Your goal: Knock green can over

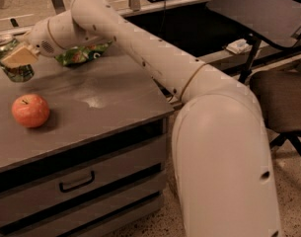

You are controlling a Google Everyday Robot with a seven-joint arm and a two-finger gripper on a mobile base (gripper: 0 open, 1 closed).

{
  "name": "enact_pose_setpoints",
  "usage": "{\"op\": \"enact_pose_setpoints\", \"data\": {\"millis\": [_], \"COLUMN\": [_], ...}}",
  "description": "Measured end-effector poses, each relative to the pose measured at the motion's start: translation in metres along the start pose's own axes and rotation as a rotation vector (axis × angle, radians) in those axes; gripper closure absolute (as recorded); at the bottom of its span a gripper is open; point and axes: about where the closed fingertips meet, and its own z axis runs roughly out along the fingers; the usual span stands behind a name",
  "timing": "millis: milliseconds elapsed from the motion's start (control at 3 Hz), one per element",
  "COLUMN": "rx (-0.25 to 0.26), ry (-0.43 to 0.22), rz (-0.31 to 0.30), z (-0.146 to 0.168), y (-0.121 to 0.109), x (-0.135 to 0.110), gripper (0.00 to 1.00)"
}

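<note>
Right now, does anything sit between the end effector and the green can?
Nothing. In the camera view the end effector overlaps the upright green can near its top, no gap showing; the apple sits apart.
</note>
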Motion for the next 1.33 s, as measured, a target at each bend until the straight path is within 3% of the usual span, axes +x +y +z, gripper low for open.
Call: {"op": "enact_pose_setpoints", "data": {"millis": [333,667,1000,1333], "rx": [0.02,0.015,-0.037,-0.113], "ry": [0.09,0.224,0.364,0.453], "rz": [-0.021,0.001,0.084,0.166], "z": [-0.041,-0.086,-0.132,-0.166], "y": [0.0,0.006,0.029,0.061], "x": [-0.015,-0.021,-0.005,0.019], "gripper": [1.0,1.0,1.0,0.86]}}
